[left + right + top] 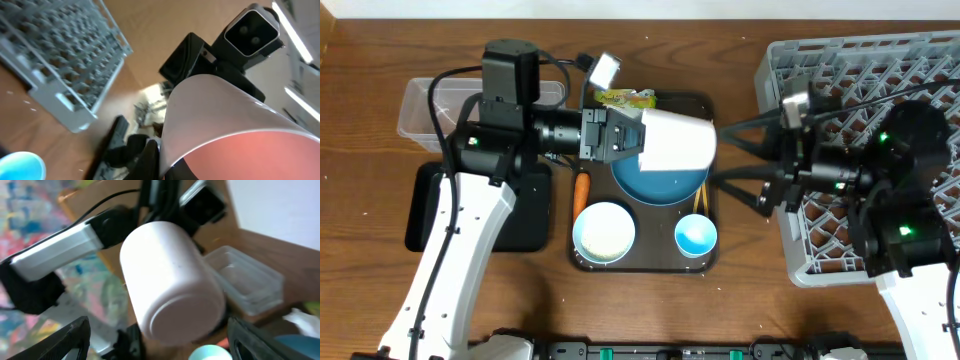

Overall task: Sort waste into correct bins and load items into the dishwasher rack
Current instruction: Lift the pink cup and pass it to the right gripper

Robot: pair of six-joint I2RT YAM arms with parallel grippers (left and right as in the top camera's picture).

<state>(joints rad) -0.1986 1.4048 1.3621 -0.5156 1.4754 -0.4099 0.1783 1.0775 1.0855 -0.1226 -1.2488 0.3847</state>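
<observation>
just ahead of the right gripper [718, 155], jaws parted, small pink-lined cup [675, 140]

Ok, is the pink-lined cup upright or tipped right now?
Tipped on its side. The left pincer holds the cup horizontally above the blue plate, base facing the open right pincer.

The white cup [677, 140] looks smooth and matt outside. The table [720, 20] shows dark, grained wood; the rack [850, 60] is grey moulded plastic, the tub [420, 110] clear, glossy plastic.
</observation>
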